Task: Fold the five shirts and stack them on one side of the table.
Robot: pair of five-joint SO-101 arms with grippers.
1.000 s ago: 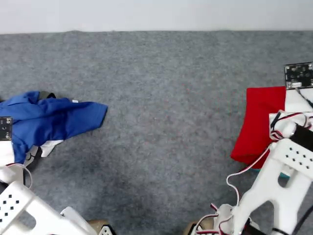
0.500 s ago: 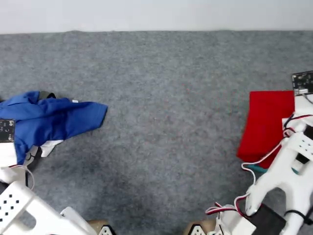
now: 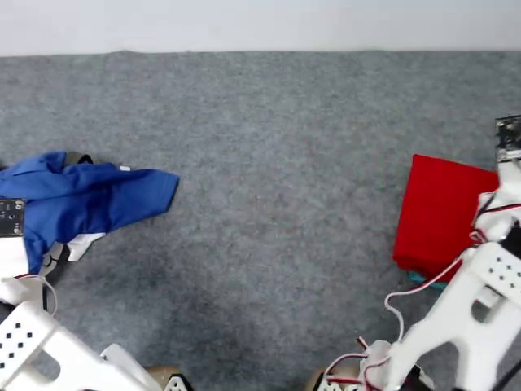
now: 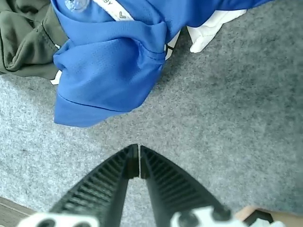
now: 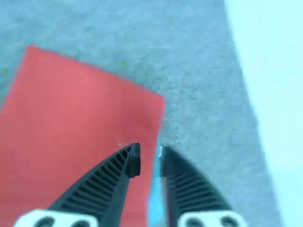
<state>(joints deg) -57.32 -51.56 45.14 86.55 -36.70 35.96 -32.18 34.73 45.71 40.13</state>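
A folded red shirt (image 3: 440,216) lies flat at the table's right side, on top of a teal shirt (image 3: 419,279) whose edge peeks out beneath it. My right gripper (image 5: 147,156) hovers over the red shirt's (image 5: 71,127) edge, fingers slightly open, with a strip of the teal shirt (image 5: 155,198) showing in the gap. At the left edge a crumpled blue shirt (image 3: 89,199) lies over a white shirt (image 3: 81,243) and an olive shirt (image 3: 77,157). My left gripper (image 4: 138,156) is shut and empty above bare mat, a little short of the blue shirt (image 4: 113,61).
The grey mat (image 3: 277,163) stretches between the two piles. A pale wall runs behind its far edge. The white left arm (image 3: 24,342) and right arm (image 3: 480,301) stand at the near corners, the right one with loose red and white wires.
The red shirt has slid to the right and now lies squarer. The right arm swung right. The left arm has barely moved.
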